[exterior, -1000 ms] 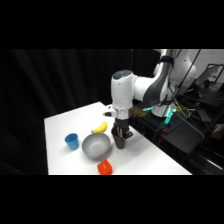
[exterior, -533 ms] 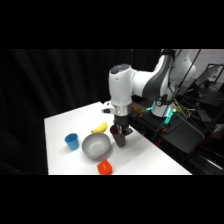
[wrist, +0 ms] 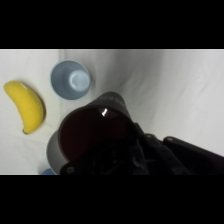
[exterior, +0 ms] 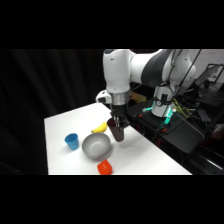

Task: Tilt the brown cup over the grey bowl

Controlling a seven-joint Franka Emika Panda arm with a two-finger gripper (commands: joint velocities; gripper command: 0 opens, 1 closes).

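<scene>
The brown cup (exterior: 116,133) hangs a little above the table, just right of the grey bowl (exterior: 96,145). My gripper (exterior: 117,123) comes down from above and is shut on the cup's rim. In the wrist view the brown cup (wrist: 95,134) fills the middle with its dark opening facing the camera, and the black linkage of the gripper (wrist: 134,146) grips its near side. A strip of the grey bowl (wrist: 53,150) shows under the cup's left side; the rest of it is hidden.
A yellow banana (exterior: 100,128) (wrist: 27,107) lies just behind the bowl. A small blue cup (exterior: 72,141) stands to the bowl's left and a small orange-red cup (exterior: 104,167) at the table's front edge. A pale grey-blue cup (wrist: 71,80) sits to the right of the banana.
The arm has risen, lifting the brown cup off the table and shifting it slightly left toward the bowl. The other objects have not moved.
</scene>
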